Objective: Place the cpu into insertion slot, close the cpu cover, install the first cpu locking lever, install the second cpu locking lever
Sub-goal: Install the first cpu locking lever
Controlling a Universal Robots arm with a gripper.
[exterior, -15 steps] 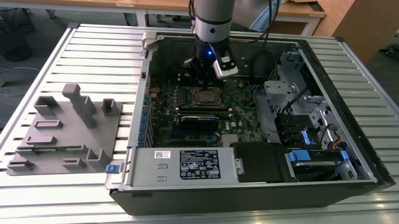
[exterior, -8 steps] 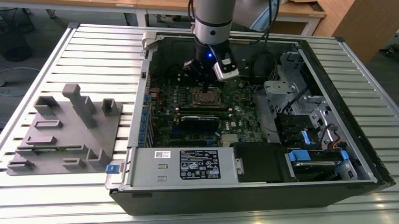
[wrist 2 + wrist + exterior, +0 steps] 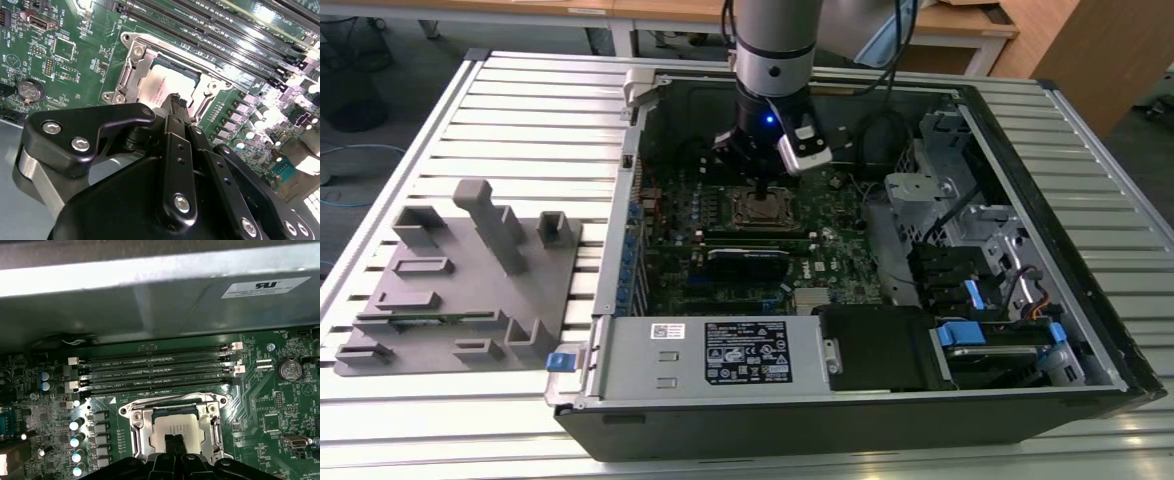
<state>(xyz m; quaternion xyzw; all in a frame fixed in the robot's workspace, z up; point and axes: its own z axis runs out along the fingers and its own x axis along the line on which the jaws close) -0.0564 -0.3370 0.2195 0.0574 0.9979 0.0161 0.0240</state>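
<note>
On the exterior view's left, a grey moulded fixture tray (image 3: 460, 285) lies on the ribbed metal counter (image 3: 534, 110) beside the open black computer case (image 3: 854, 420). Inside, on the green motherboard (image 3: 834, 235), the small square silver-grey cpu (image 3: 176, 429) sits in its socket with the thin silver cpu cover (image 3: 141, 430) framing it. The black gripper (image 3: 175, 102) hangs directly over the chip, its fingers (image 3: 172, 107) pressed together and holding nothing, with free board all around.
</note>
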